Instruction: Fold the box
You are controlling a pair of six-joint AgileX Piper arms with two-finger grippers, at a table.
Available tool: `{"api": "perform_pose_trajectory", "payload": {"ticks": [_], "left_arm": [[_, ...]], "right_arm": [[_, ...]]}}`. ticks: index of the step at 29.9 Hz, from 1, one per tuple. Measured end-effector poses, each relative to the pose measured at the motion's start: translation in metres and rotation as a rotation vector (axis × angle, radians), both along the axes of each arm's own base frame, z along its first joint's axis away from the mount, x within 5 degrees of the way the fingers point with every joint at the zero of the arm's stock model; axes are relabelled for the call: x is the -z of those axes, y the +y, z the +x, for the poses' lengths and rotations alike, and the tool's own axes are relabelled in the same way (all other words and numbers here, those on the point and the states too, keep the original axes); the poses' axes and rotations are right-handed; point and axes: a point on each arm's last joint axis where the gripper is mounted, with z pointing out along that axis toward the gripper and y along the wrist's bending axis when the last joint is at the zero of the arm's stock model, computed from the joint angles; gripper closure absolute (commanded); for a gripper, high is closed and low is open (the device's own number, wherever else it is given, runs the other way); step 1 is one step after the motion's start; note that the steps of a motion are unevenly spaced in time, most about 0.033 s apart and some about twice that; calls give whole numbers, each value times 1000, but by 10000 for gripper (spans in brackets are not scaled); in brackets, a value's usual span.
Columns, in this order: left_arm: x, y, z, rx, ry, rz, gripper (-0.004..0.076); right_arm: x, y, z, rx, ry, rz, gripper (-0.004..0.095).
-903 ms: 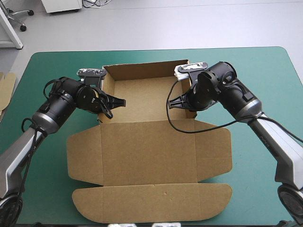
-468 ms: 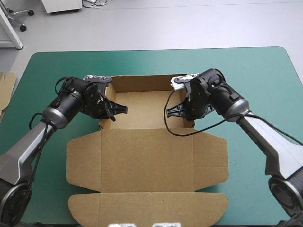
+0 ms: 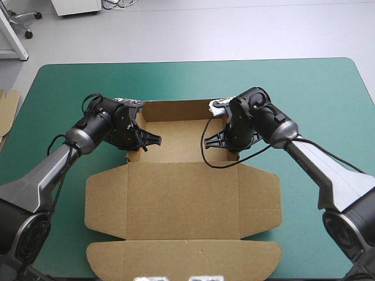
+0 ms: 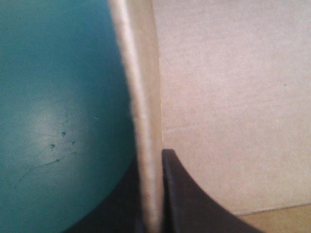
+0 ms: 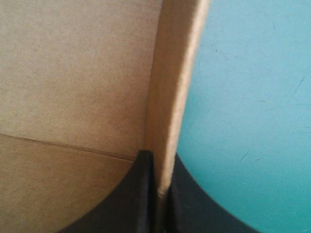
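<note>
High view shows the brown box (image 3: 181,199) in the middle of the frame, held just above the teal-green surface (image 3: 316,93). Its upper part is an open tray with the back and side walls raised. The lid and its flaps lie flat toward the lower edge of the frame.

The left pincer (image 3: 153,140) reaches in from the left and sits at the tray's left side wall, its black fingers pointing inward over the tray floor. The right pincer (image 3: 212,140) does the same at the right side wall.

In the left wrist view the left pincer (image 4: 151,162) is all but closed, with the upright wall's edge clamped between its two fingers. Brown board lies on one side of that wall and the teal-green cover on the other. The right wrist view shows the right pincer (image 5: 159,160) nipping the opposite wall in the same way.

A strip of spare board (image 3: 7,111) shows at the far left of the high view, at the surface's edge.
</note>
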Motion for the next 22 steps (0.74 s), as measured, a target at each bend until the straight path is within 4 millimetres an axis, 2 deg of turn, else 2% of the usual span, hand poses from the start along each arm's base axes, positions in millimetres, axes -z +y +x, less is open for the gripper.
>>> {"api": "perform_pose_trajectory", "payload": {"ticks": [10, 22], "left_arm": [[28, -6, 11, 10, 77, 13, 738], [29, -4, 12, 6, 77, 9, 738]], "right_arm": [[26, 7, 11, 1, 55, -36, 922], [31, 8, 13, -3, 65, -43, 936]]}}
